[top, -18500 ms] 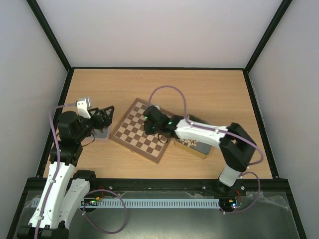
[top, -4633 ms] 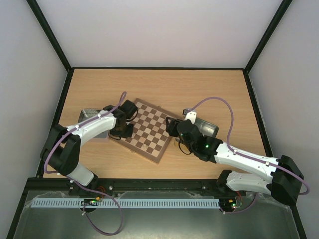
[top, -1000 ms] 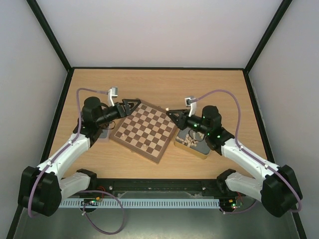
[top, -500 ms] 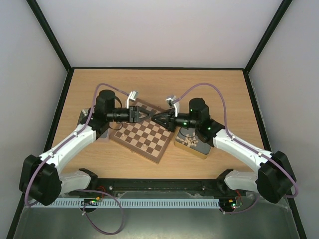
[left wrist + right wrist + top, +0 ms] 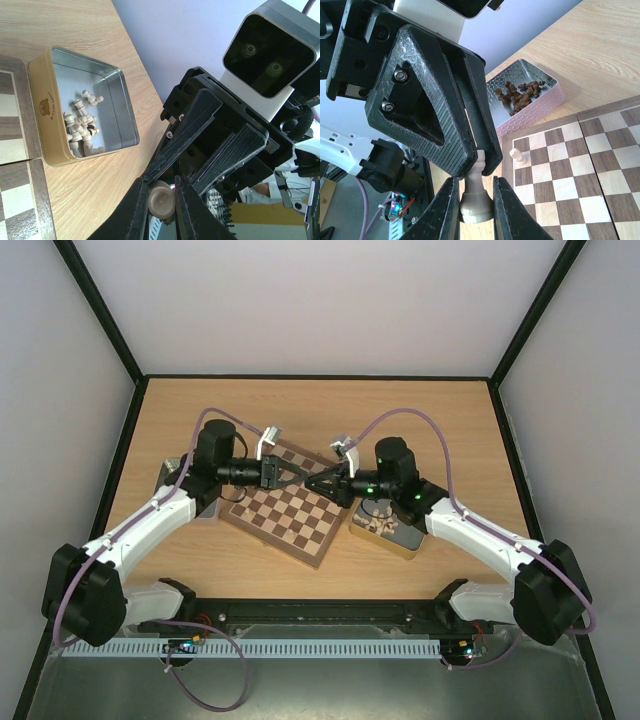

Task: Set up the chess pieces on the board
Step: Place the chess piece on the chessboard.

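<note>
Above the far part of the board (image 5: 290, 518), my two grippers meet tip to tip. My right gripper (image 5: 473, 183) is shut on the base of a pale cream chess piece (image 5: 476, 202). My left gripper (image 5: 162, 184) is shut on the other end of that same chess piece (image 5: 161, 201), its black fingers (image 5: 470, 125) pinching the head in the right wrist view. The piece hangs in the air between left gripper (image 5: 298, 474) and right gripper (image 5: 314, 481). One pale chess piece (image 5: 519, 156) stands alone on the edge square next to a corner square of the board (image 5: 570, 200).
A gold tin (image 5: 406, 546) right of the board holds several pale pieces (image 5: 80, 125). A silver tray (image 5: 540, 107) left of the board holds several dark brown pieces (image 5: 517, 95). Black frame rails edge the table.
Both arms have swung in from the sides to meet over the board. The left gripper has gone from open to shut on the head of the piece that the right gripper holds.
</note>
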`<action>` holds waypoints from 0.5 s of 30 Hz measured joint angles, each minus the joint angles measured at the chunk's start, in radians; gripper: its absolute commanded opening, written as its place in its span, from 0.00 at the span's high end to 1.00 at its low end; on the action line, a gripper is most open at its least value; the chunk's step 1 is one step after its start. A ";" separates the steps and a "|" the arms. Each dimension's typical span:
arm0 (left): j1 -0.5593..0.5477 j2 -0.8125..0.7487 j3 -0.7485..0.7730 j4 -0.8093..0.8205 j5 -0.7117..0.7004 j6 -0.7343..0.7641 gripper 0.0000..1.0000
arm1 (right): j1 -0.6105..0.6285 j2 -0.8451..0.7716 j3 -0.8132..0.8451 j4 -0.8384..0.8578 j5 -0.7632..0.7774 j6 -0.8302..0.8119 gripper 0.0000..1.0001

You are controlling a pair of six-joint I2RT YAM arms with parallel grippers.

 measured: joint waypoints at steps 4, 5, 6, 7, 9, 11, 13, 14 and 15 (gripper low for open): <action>-0.003 0.000 0.000 -0.001 0.000 0.001 0.98 | 0.001 0.000 0.000 0.000 0.010 0.007 0.58; -0.004 0.000 0.001 -0.007 -0.003 0.006 0.97 | 0.001 0.000 0.000 0.000 0.019 0.007 0.51; -0.005 0.000 0.003 -0.018 -0.012 0.013 0.97 | 0.001 0.000 0.000 0.000 0.027 0.013 0.47; -0.004 0.000 0.008 -0.035 -0.027 0.024 0.98 | 0.001 0.000 0.000 -0.001 0.039 0.018 0.42; 0.004 -0.002 0.016 -0.082 -0.080 0.051 0.98 | 0.003 -0.004 -0.005 0.001 0.080 0.011 0.36; 0.023 -0.010 0.022 -0.146 -0.188 0.080 0.98 | 0.004 -0.019 -0.023 0.003 0.135 0.011 0.34; 0.042 -0.024 0.022 -0.214 -0.322 0.108 0.97 | 0.004 -0.048 -0.055 0.004 0.214 0.011 0.34; 0.048 -0.033 0.021 -0.244 -0.394 0.119 0.97 | 0.004 -0.058 -0.066 0.003 0.245 0.012 0.33; 0.053 -0.042 0.021 -0.277 -0.475 0.127 0.98 | 0.004 -0.068 -0.077 0.003 0.291 0.013 0.33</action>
